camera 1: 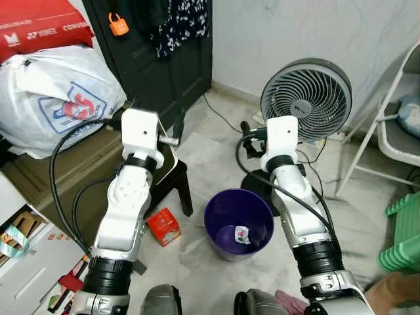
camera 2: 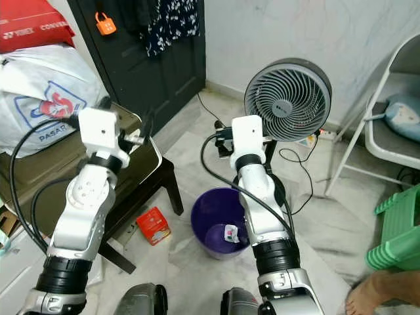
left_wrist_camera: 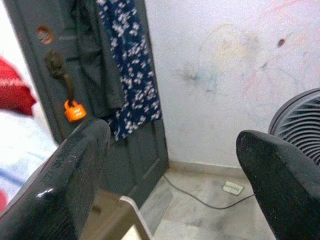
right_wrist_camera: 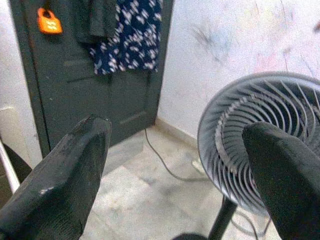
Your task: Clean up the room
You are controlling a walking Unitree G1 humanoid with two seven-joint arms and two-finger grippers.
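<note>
Red carton [camera 1: 163,226] beside purple bin [camera 1: 237,223]

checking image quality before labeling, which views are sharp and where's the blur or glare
Left eye view: evenly lit, sharp on the purple bin and fan. Left wrist view: soft, fingers blurred up close, white wall washed out. Right wrist view: fingers blurred, fan reasonably clear.

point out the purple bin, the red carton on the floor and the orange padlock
purple bin [camera 1: 216,211]: left eye view, on its left rim
red carton [camera 1: 163,226]: left eye view, on its top face
orange padlock [left_wrist_camera: 75,111]: left wrist view, on its body, hanging at the dark door
</note>
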